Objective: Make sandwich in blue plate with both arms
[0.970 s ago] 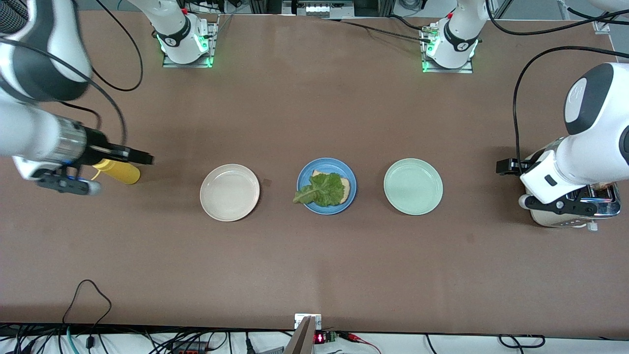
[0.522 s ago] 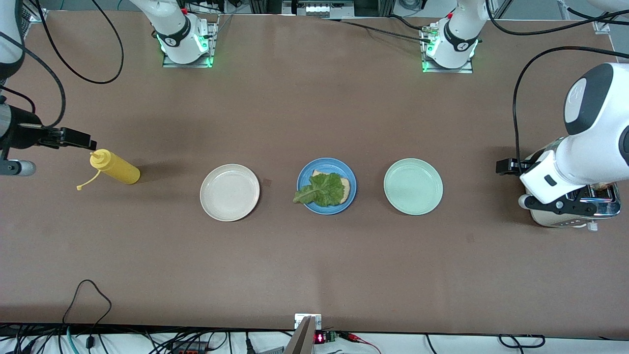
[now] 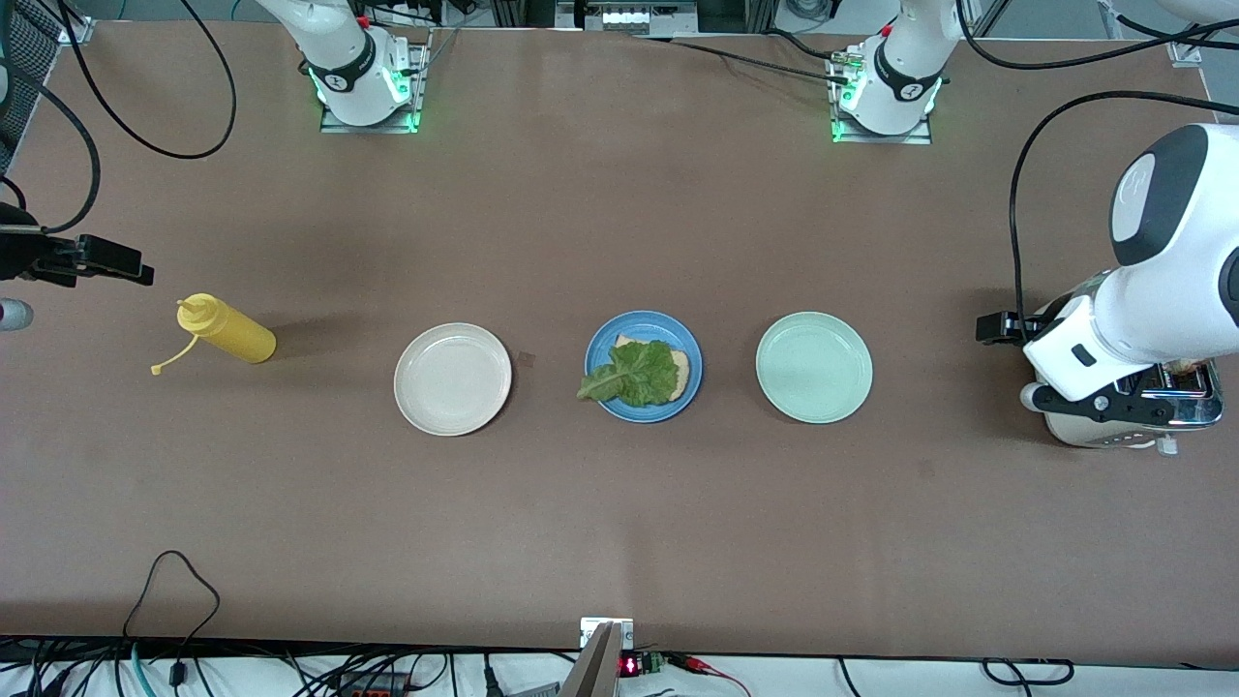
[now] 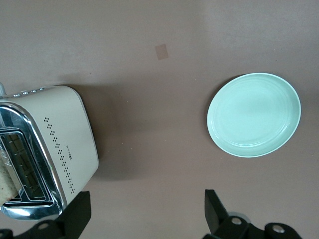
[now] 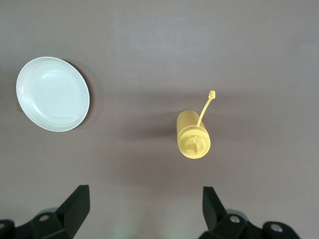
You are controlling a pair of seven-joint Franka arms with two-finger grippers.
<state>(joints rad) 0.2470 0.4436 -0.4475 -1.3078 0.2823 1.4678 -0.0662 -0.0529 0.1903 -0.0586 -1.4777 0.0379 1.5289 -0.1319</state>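
You see the blue plate at mid-counter, between the cream plate and the mint plate. It holds one bread slice under lettuce. The left gripper hangs beside the toaster, fingers spread, empty. The right gripper hangs near the mustard bottle, fingers spread, empty.

L arm raised at its end of worktop, wrist bent down, L tool fingers spread wide, empty. R arm at opposite end, mostly out of frame; R tool open, empty, up in air.
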